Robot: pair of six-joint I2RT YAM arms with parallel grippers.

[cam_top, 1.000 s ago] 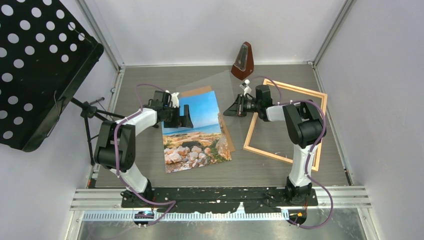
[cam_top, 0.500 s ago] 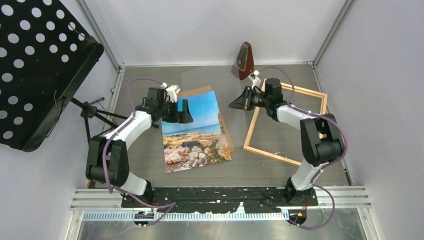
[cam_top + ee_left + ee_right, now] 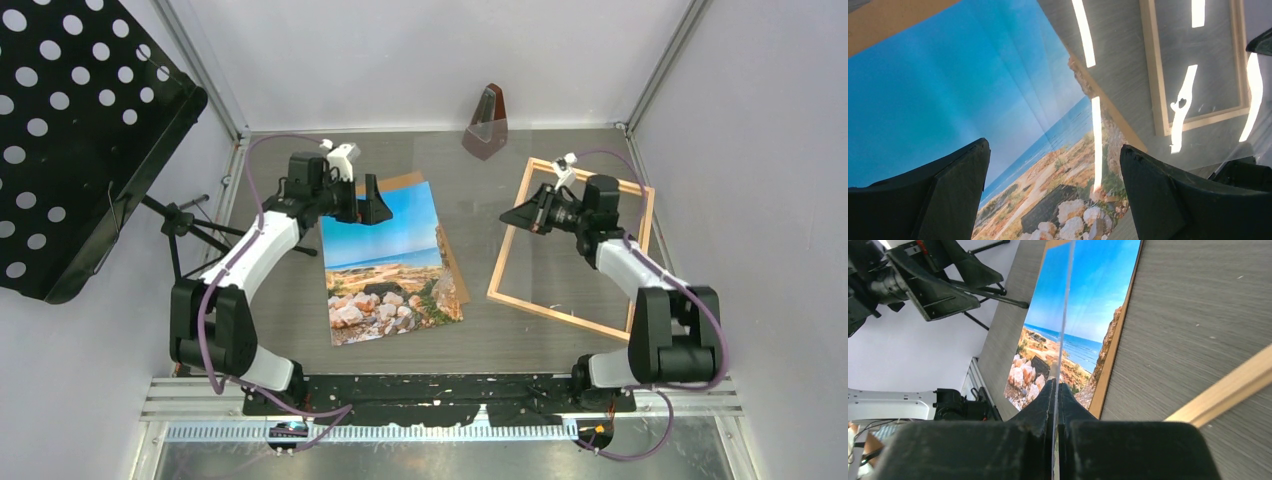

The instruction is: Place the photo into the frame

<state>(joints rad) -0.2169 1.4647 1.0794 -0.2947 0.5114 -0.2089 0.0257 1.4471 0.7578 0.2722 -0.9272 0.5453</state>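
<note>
Grey tabletop (image 3: 480, 345) — photo (image 3: 390, 260) beside frame (image 3: 501, 265)

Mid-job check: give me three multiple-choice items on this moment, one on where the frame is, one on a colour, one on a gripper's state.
1. Where does the wooden frame lie?
A. flat on the table, right of the photo
B. on top of the photo
C. propped against the back wall

2. What colour is the backing board under the photo?
A. white
B. brown
C. green

3. The right gripper is:
A. open and empty
B. shut on the frame
C. shut on the clear sheet

Answers:
1 A: the top view shows it lying flat, apart from the photo, to its right.
2 B: a brown margin shows past the photo's far and right edges.
3 C: the right wrist view shows its fingers closed on the sheet's thin edge.
</note>
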